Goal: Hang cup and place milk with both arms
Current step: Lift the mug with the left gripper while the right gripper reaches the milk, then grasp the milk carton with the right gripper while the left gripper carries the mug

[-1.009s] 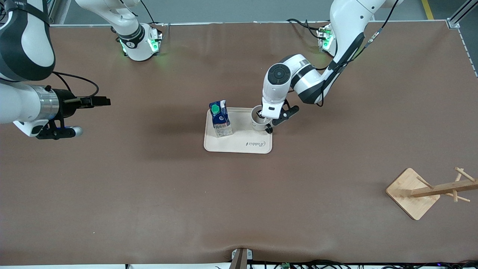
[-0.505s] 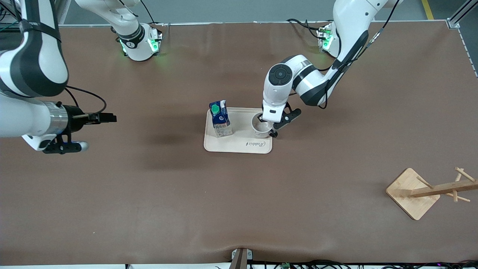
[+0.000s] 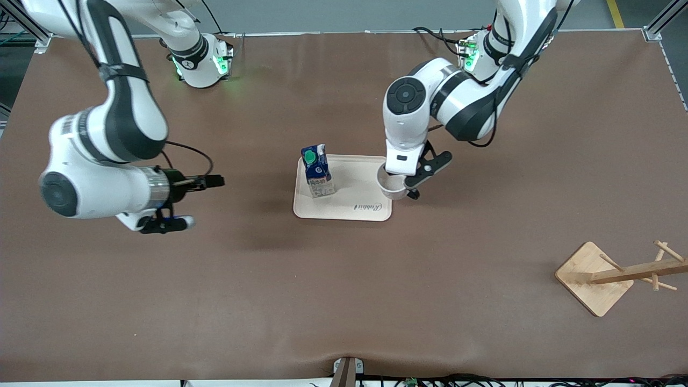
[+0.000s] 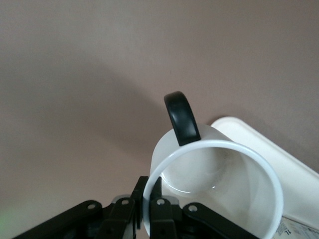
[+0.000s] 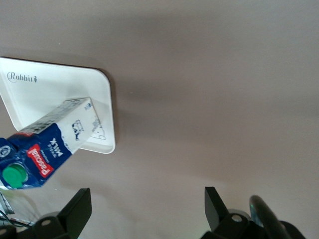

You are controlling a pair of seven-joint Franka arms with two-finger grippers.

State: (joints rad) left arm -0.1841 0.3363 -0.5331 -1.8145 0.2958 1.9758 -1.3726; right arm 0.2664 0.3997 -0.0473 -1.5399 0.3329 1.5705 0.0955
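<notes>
My left gripper (image 3: pixel 399 180) is shut on the rim of the white cup (image 3: pixel 391 188) and holds it above the edge of the cream tray (image 3: pixel 344 208) at the left arm's end. In the left wrist view the fingers (image 4: pixel 160 203) pinch the cup's wall (image 4: pixel 214 184), and the black handle (image 4: pixel 180 117) points away from them. The milk (image 3: pixel 317 171) stands upright on the tray at the right arm's end. My right gripper (image 3: pixel 214 181) is open and empty above the bare table, beside the tray. The right wrist view shows the milk (image 5: pixel 45 149), the tray (image 5: pixel 55 89) and the open gripper (image 5: pixel 147 206).
A wooden cup rack (image 3: pixel 618 274) with pegs stands on a square base near the front camera at the left arm's end of the table. The tray's corner shows under the cup in the left wrist view (image 4: pixel 269 144). The table is brown.
My left gripper has lifted the cup and carried it from inside the tray to its edge at the left arm's end. My right arm has swung in toward the tray and the milk.
</notes>
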